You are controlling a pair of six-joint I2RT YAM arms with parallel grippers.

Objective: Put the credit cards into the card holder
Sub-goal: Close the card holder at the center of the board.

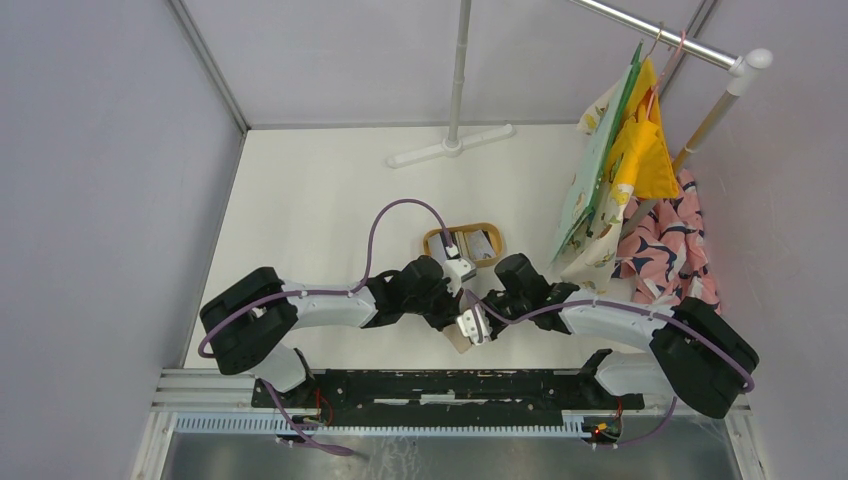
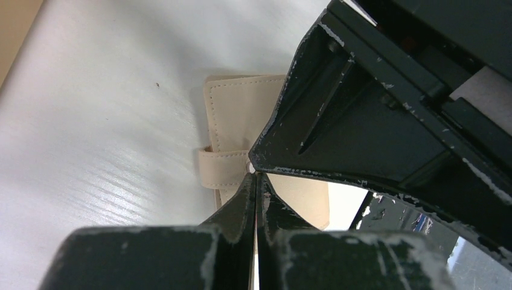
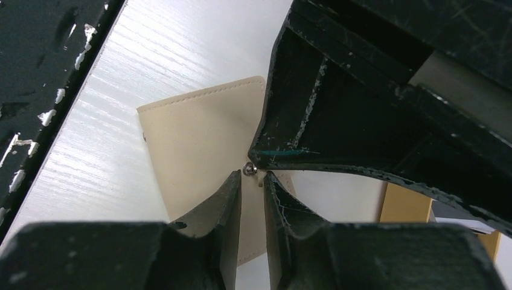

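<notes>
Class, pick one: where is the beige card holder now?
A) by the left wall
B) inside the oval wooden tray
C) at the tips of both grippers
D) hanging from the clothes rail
C: the wrist views show the card holder at the tips of the left gripper and right gripper, outside the oval wooden tray.

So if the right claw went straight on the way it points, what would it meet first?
The card holder: its snap tab sits at the tips of the right claw, with the left claw close beyond, though depth is unclear.
</notes>
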